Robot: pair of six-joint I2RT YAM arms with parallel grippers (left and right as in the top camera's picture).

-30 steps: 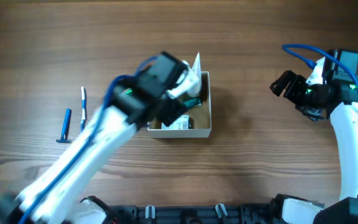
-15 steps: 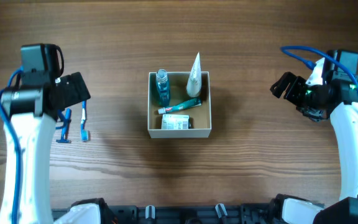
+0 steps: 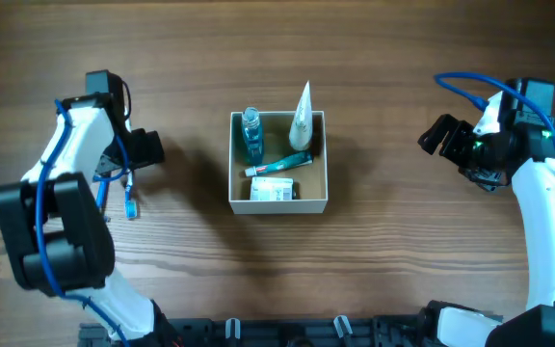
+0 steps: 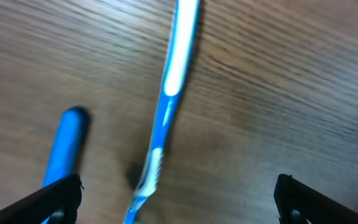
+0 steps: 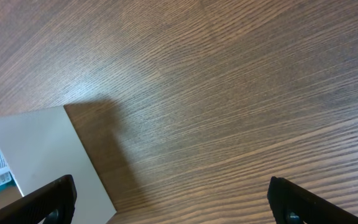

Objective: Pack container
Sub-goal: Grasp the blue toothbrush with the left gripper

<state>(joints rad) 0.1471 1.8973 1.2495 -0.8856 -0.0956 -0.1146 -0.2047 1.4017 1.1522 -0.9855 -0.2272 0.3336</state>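
- Container (image 3: pixel 277 205): sits upright at the centre of the table (image 3: pixel 403 58). White outer walls, tan inside, no lid.
- Contents: blue bottle (image 3: pixel 251 133) in the 11 o'clock corner. White tube (image 3: pixel 302 114) at 1 o'clock, its tip reaching out past the far wall. Toothpaste (image 3: pixel 279 164) lies across the middle. White packet (image 3: pixel 273 191) lies along the 6 o'clock wall.
- Left gripper (image 3: pixel 145 149): at 9 o'clock of the container and well apart from it. The wrist view shows its fingers (image 4: pixel 55 199) spread wide and gripping nothing.
- Toothbrush (image 4: pixel 169 87): lies flat on the table between the spread fingers, touched by neither. Overhead it lies toward 7 o'clock of the gripper.
- Blue handle (image 4: pixel 67 143): lies beside the toothbrush at its 9 o'clock in the wrist view, near one finger. The picture is blurred, so contact cannot be told.
- Right gripper (image 3: pixel 439 135): at 3 o'clock of the container and well apart from it. Fingers (image 5: pixel 42 199) are spread wide, with nothing held. Its wrist view shows wood grain and the container's white wall toward 8 o'clock.
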